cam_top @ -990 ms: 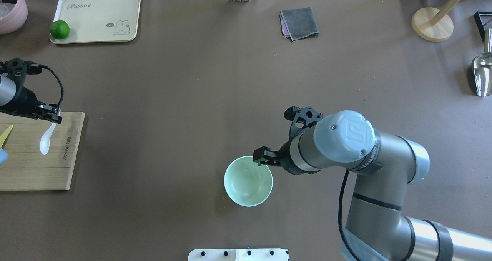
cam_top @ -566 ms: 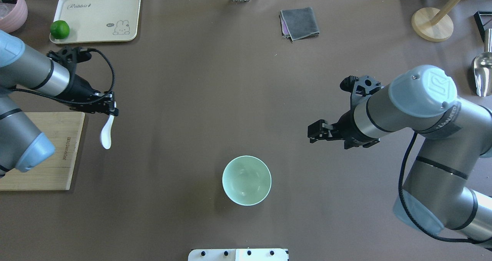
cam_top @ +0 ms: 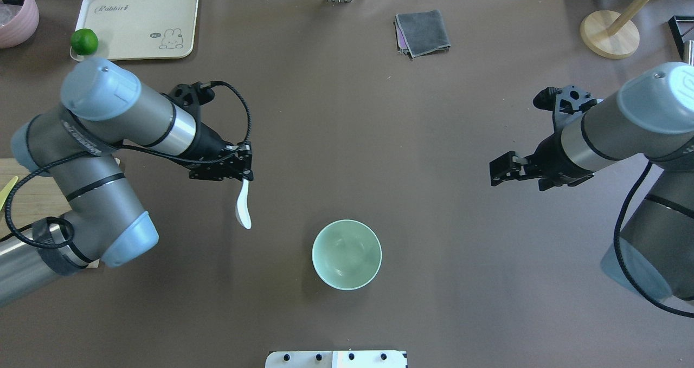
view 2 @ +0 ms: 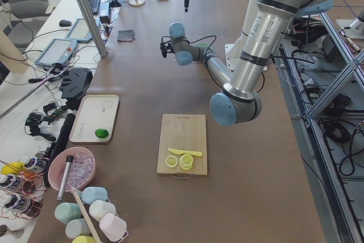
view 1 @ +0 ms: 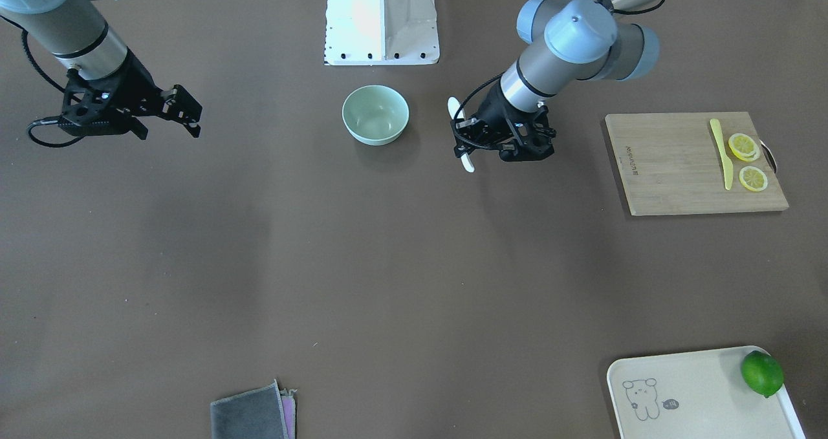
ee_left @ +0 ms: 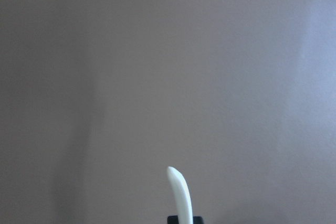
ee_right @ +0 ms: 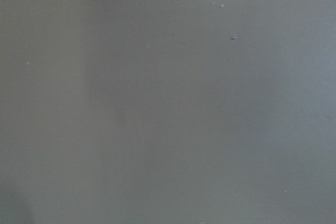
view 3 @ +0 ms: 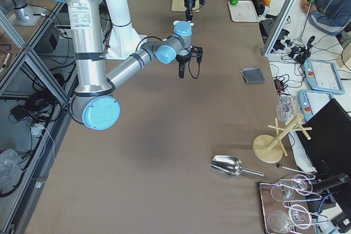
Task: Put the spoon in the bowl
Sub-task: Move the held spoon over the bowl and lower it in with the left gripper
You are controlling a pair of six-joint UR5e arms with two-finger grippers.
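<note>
Left claw point(cam_top: 245, 166) here, and I'm clenched on the spoon point(cam_top: 243, 208). My fingers pinch its short handle, and the white scoop sticks out of the claw on the side towards my own base. From the wrist camera the spoon shows as a thin, pale, curved sliver rising from the bottom edge, with nothing but brown table point(cam_top: 336, 129) past it.

The bowl point(cam_top: 347, 255) is not under me. It sits off to this claw's right and back towards my base, mint-green, upright and with nothing in it. The scoop's tip is near the bowl but clearly apart from its rim, so the spoon hangs over bare table, outside the bowl.

Over on the other side, my right claw point(cam_top: 496, 172) is released, jaws apart with nothing between them. It hovers well away from the bowl, out to the bowl's far side from my left claw, and its wrist camera sees only plain table.

Behind the left claw, towards my left, lies the wooden cutting board point(view 1: 673, 167) with the yellow knife point(view 1: 721, 154) and lemon slices point(view 1: 745, 148) on it. Farther out sit the cream tray point(cam_top: 141, 10) with a lime point(cam_top: 84, 42) at its corner, and a folded grey cloth point(cam_top: 423, 32).
</note>
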